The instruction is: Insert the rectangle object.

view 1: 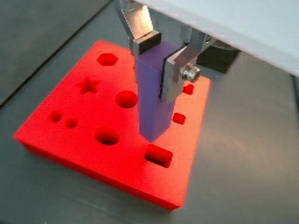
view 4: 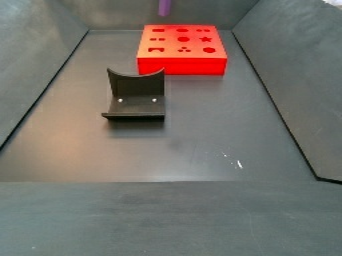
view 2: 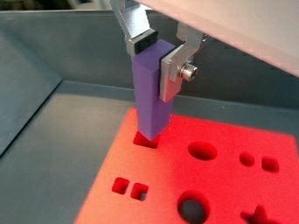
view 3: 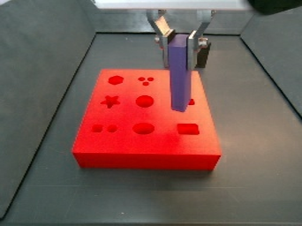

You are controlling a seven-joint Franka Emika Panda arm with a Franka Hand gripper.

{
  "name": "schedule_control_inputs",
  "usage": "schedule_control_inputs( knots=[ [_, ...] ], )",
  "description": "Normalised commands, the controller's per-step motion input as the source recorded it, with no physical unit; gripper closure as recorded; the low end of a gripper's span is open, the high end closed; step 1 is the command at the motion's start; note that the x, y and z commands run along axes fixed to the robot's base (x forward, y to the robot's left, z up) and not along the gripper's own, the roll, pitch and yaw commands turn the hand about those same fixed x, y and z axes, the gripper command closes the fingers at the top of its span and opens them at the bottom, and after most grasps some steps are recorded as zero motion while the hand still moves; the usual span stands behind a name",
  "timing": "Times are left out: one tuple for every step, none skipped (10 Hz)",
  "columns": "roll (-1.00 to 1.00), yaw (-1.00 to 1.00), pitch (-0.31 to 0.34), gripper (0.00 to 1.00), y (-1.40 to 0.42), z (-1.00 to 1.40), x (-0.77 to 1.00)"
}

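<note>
My gripper (view 1: 163,61) is shut on the upper part of the rectangle object (view 1: 156,96), a long purple-blue bar held upright over the red block (view 1: 82,114). The silver fingers (view 2: 173,70) press its two sides. In a wrist view the bar (view 2: 152,101) has its lower end at a hole near the edge of the block (view 2: 222,188); I cannot tell whether it is inside. In a side view the gripper (view 3: 179,44) holds the bar (view 3: 179,75) over the right side of the block (view 3: 141,146).
The red block has several holes: star, hexagon, circles, small squares and a rectangular hole (view 3: 189,130). In a side view the block (view 4: 183,62) stands far back and a dark grey curved holder (view 4: 134,95) stands on the floor in front of it. Dark walls surround the floor.
</note>
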Motion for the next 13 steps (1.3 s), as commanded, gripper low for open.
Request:
schedule_control_inputs(
  knots=[
    [0.29, -0.83, 0.010, 1.00, 0.00, -0.20, 0.00],
    [0.32, -0.78, 0.104, 1.00, 0.00, -0.26, 0.00],
    [0.32, -0.75, 0.169, 1.00, 0.00, -0.25, -0.04],
    [0.23, -0.71, 0.284, 1.00, 0.00, -0.09, -0.12],
    [0.18, -0.66, 0.373, 1.00, 0.00, 0.00, -0.14],
    [0.19, -0.64, 0.416, 1.00, -0.13, 0.00, -0.14],
    [0.10, -0.61, 0.407, 1.00, -0.20, 0.02, -0.03],
    [0.11, -0.60, 0.459, 1.00, -0.18, 0.00, -0.08],
    [0.07, -0.57, 0.477, 1.00, -0.22, 0.04, -0.05],
    [0.03, -0.55, 0.434, 1.00, -0.24, 0.01, 0.00],
    [0.06, -0.56, 0.491, 1.00, -0.18, 0.00, -0.03],
    [0.04, -0.56, 0.491, 1.00, -0.20, 0.00, -0.02],
    [0.00, -0.57, 0.413, 1.00, -0.21, 0.00, 0.00]
  ],
)
